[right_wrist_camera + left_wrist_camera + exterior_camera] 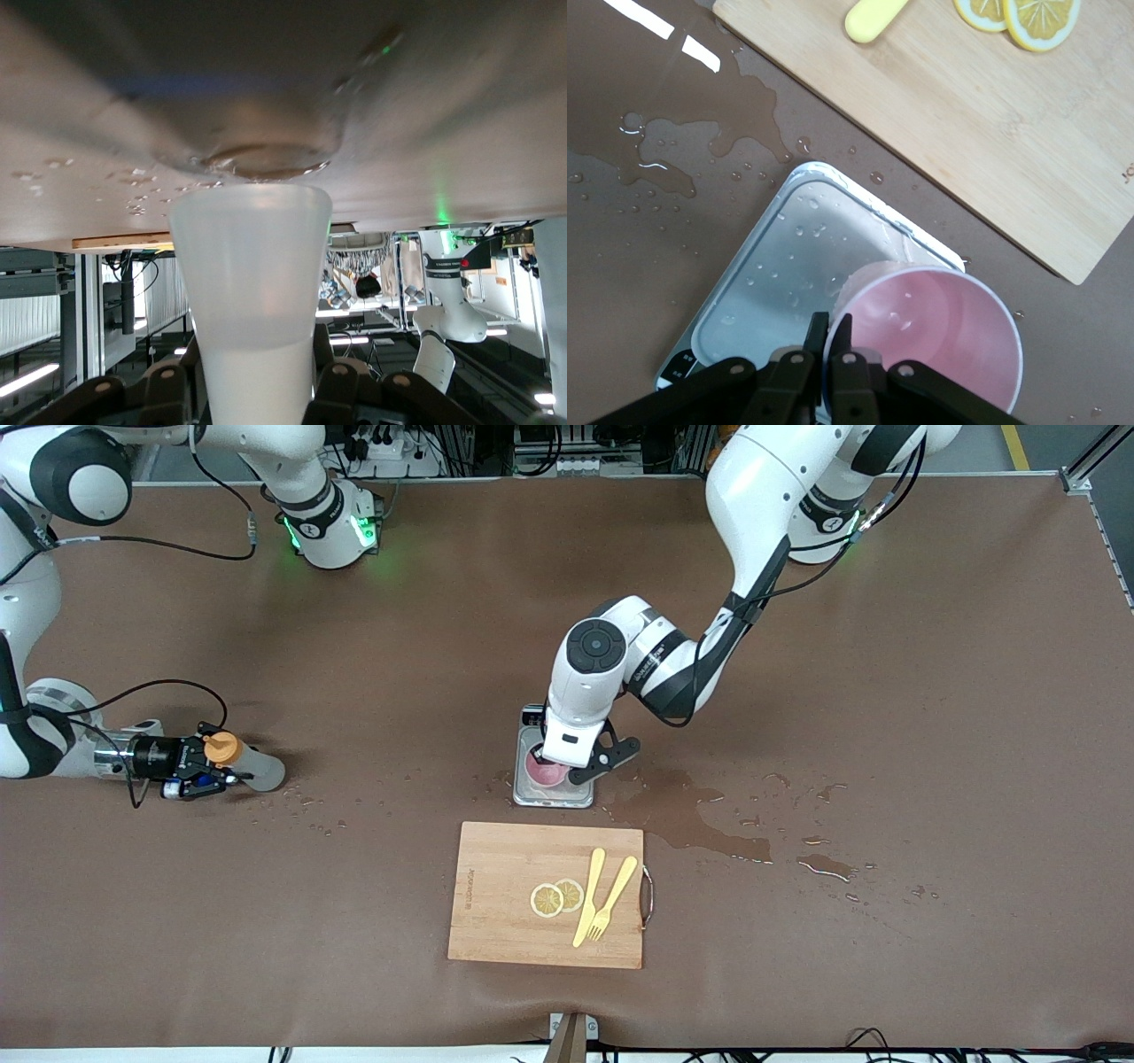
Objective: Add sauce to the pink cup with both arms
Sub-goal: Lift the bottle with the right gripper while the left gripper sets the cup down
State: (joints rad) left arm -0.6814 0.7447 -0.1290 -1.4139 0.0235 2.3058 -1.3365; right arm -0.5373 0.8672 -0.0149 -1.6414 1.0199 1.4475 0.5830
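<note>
- Right gripper [202,772]: low at the table surface near the right arm's end, fingers closed around the sauce [251,764]. The bottle is roughly upright, orange cap up and whitish body pointing down toward the table. Whether it rests on the table or is just above it cannot be told. In the right wrist view the bottle body [251,292] fills the centre and the scene reads upside down, which fits a sideways, rolled wrist; the nozzle is not visible in any view.
- Scale [554,793]: in the middle of the table, steel plate wet with droplets. It probably serves to weigh what goes into the cup.
- Pink cup [547,771]: upright on the scale, largely hidden under the left arm in the front view. The left wrist view shows its open mouth [939,332]; it appears empty.
- Left gripper [576,772]: down at the cup, fingers [816,336] nearly together and pinching the cup's rim, one inside and one outside, judged to steady it for pouring.
- Cutting board [547,892]: nearer the front camera than the scale, carrying two lemon slices [555,897] and a yellow knife and fork [602,899].
- Spilled liquid [700,824]: spreads toward the left arm's end of the table.
</note>
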